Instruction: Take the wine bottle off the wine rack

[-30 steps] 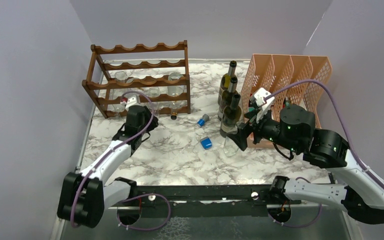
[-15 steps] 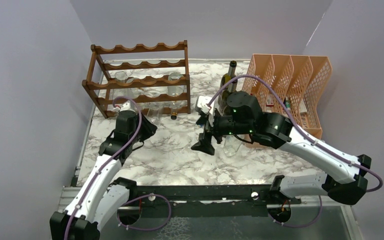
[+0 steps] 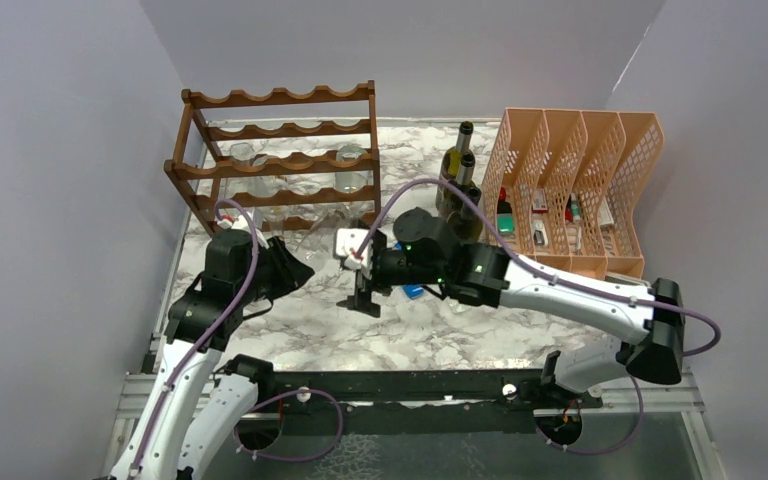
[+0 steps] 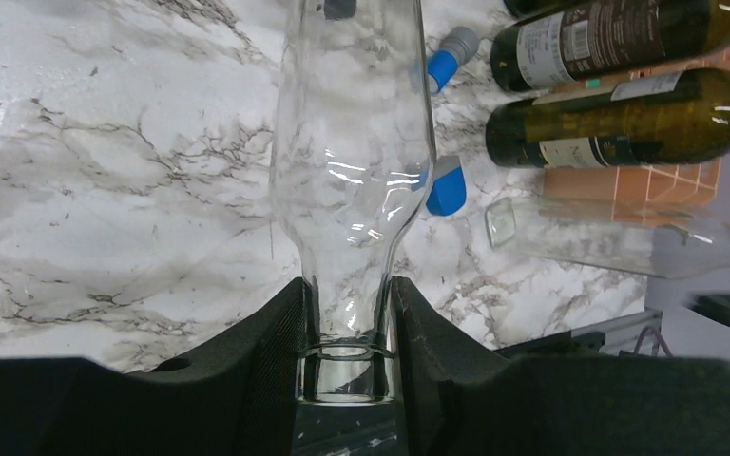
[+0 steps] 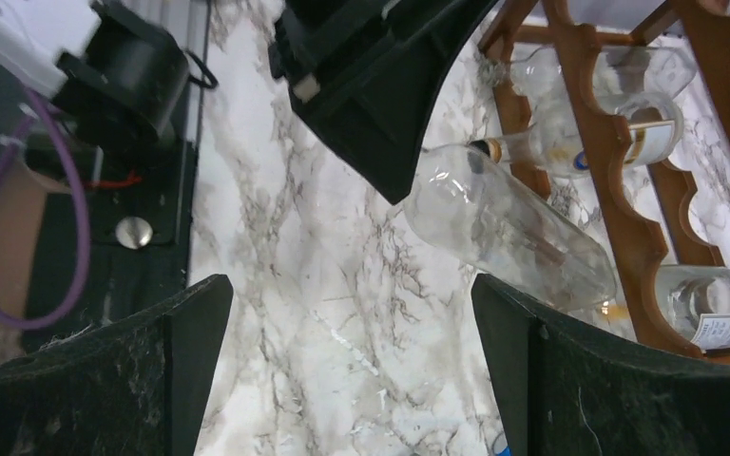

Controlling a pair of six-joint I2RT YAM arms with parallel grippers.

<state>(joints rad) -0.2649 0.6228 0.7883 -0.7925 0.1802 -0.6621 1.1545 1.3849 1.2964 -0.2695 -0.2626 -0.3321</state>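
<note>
Marble-patterned table [image 3: 310, 330], white with grey veining, boxed in by plain grey-lilac walls [image 3: 60, 150] on three sides. Wine rack [image 3: 280, 160] stands at 11 o'clock, with several clear bottles [image 3: 350, 180] lying in its lower tiers. Peach file organizer [image 3: 575, 170] is at 2 o'clock, and green bottles [image 3: 457, 175] stand upright just beside it at 1 o'clock. Two blue caps [image 4: 447, 185] lie loose near the table centre. The left arm rises from 7 o'clock, elbow bent, wrist aimed toward 3 o'clock. The left gripper [image 4: 347, 313] is clamped on the neck of the wine bottle [image 4: 356, 142], clear glass, body out over the marble in front of the rack. The bottle's base end is near the rack's bottom front rail; contact cannot be told. The right arm stretches from 5 o'clock across to table centre, wrist turned down. The right gripper [image 5: 352, 351] has its jaws spread wide with nothing between them, and hovers over the marble just beside the held bottle.
</note>
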